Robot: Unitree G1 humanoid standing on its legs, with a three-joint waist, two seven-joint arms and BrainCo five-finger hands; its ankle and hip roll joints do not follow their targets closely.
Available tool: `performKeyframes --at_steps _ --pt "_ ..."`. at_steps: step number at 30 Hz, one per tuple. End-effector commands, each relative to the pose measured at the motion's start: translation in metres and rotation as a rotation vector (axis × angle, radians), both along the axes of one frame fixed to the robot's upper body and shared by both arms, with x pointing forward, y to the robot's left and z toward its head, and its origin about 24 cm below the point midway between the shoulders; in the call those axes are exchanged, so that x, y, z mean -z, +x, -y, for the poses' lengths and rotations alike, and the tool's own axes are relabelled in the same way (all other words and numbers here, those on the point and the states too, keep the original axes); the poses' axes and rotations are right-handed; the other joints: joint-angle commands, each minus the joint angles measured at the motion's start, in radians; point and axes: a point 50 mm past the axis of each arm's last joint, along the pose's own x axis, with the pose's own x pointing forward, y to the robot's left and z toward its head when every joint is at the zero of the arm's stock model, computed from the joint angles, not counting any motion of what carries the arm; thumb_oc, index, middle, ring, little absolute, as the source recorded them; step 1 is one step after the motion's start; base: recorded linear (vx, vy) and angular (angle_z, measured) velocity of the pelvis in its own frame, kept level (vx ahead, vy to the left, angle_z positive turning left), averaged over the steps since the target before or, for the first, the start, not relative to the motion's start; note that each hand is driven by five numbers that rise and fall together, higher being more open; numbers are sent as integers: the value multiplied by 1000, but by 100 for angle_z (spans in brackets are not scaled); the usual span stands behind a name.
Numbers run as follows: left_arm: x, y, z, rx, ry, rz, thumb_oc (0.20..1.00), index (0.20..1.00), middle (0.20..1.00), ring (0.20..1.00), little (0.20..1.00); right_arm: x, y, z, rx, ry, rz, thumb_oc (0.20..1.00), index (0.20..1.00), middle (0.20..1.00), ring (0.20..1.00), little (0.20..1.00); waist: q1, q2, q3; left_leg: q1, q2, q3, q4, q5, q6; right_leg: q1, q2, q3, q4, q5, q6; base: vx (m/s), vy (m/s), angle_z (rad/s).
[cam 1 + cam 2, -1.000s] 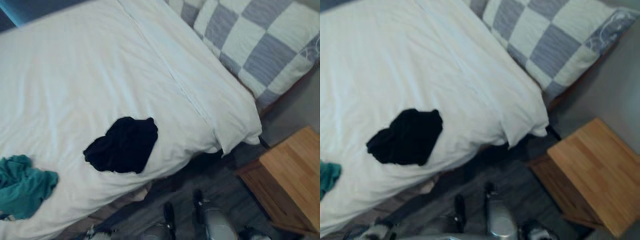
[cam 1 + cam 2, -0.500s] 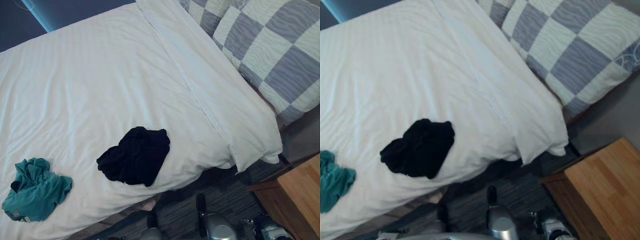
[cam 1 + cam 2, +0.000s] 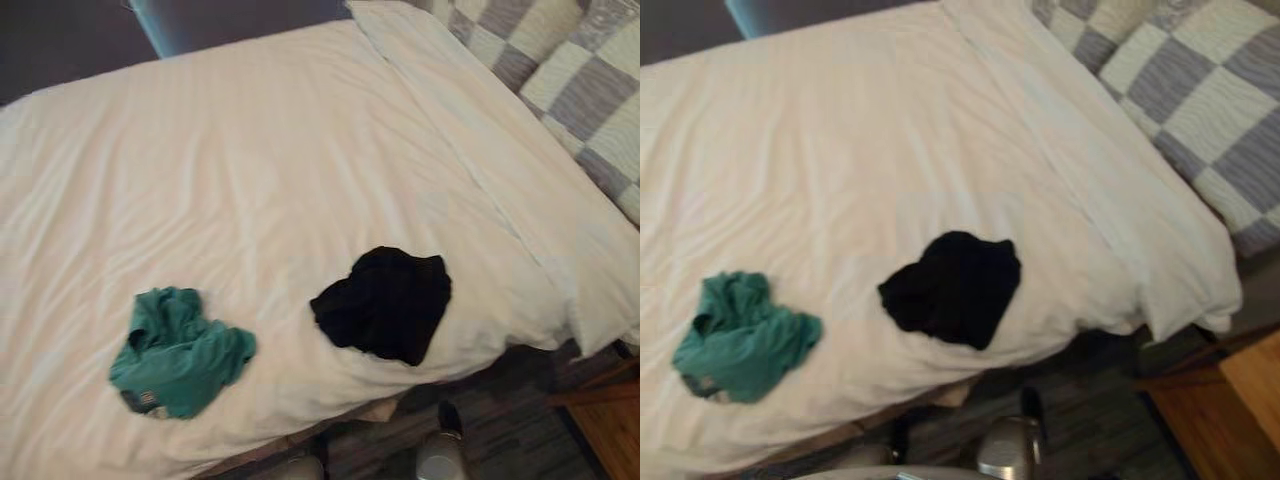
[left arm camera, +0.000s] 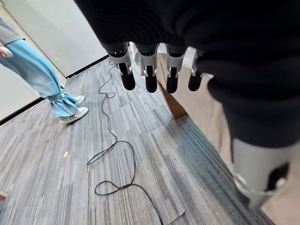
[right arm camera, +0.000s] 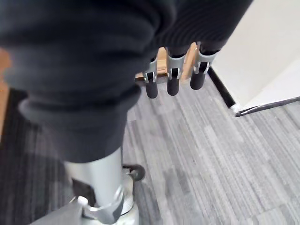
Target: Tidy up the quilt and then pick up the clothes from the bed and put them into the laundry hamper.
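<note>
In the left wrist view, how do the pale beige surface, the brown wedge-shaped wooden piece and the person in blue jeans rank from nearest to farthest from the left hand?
From the left hand:
1. Pale beige surface, right beside the hand.
2. Brown wedge-shaped wooden piece, low down at the foot of that surface.
3. Person in blue jeans, far off to the side.

head eyes overlook bed (image 3: 250, 150), wrists floorward
</note>
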Motion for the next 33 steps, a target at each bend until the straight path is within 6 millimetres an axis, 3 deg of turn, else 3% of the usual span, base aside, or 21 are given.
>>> performKeyframes --at_steps 1,2,3,5,7,9,15,16,20,24,30,33 --pt "-9 -4 -28 56 23 -10 1000 1000 1000 1000 1000 -9 38 2 -45 -31 117 1000 1000 1000 1000 1000 14 24 42 30 109 40 -113 118 -21 -6 39 -16 167 -186 99 125 376 -25" --pt "-9 -6 -28 52 5 -23 1000 1000 1000 1000 1000 -8 40 -3 -39 -19 121 1000 1000 1000 1000 1000 11 25 38 37 104 60 -120 112 -12 1 99 -50 162 -247 95 98 212 -49" --pt "-8 -6 -28 53 0 -27 1000 1000 1000 1000 1000 -7 41 -5 -35 -15 122 1000 1000 1000 1000 1000 10 24 38 42 100 66 -122 108 -9 6 119 -63 160 -267 94 93 176 -49" --pt "-6 -8 -24 56 -22 -30 1000 1000 1000 1000 1000 -6 44 -13 -39 10 117 1000 1000 1000 1000 1000 10 17 33 50 78 91 -132 99 -1 0 208 -114 145 -316 77 57 125 -26" --pt "-4 -1 -16 56 -43 2 1000 1000 1000 1000 1000 -4 43 -16 -31 43 100 1000 1000 1000 1000 1000 3 3 36 47 47 111 -135 84 11 0 271 -139 95 -325 45 -20 50 -28" --pt "2 14 2 75 -120 23 1000 1000 1000 1000 1000 -2 40 -19 -35 59 83 1000 1000 1000 1000 1000 -3 -11 33 14 28 115 -124 83 26 -2 303 -107 49 -309 26 -90 -41 -9" --pt "2 11 7 122 -41 20 1000 1000 1000 1000 1000 -1 34 -18 -4 47 65 1000 1000 1000 1000 1000 5 -30 29 -32 9 135 -25 50 25 35 290 -118 -8 -298 13 13 29 -5" --pt "8 -7 18 -116 -161 22 1000 1000 1000 1000 1000 -6 40 -7 25 -10 70 1000 1000 1000 1000 1000 38 -43 15 -73 -20 36 79 27 36 80 306 -34 -82 -252 -5 116 223 -11" --pt "8 -20 19 -174 -131 -19 1000 1000 1000 1000 1000 -9 47 -3 57 -22 101 1000 1000 1000 1000 1000 30 -42 -14 -29 7 20 -3 55 29 87 313 1 -116 -239 -1 60 218 -108" --pt "6 -11 16 -90 -132 -33 1000 1000 1000 1000 1000 -11 45 3 118 -38 101 1000 1000 1000 1000 1000 14 -22 -22 -3 28 44 -80 87 15 83 308 7 -132 -231 5 -54 216 2" --pt "7 -17 17 -199 -189 -57 1000 1000 1000 1000 1000 -8 36 0 154 -35 67 1000 1000 1000 1000 1000 12 -2 -26 40 7 45 -171 104 10 105 280 -1 -186 -198 35 -26 163 8" --pt "7 -18 15 -161 -171 -54 1000 1000 1000 1000 1000 -5 31 -6 166 -28 49 1000 1000 1000 1000 1000 19 -1 -32 51 -6 45 -196 107 13 115 270 -11 -207 -186 45 3 118 8"
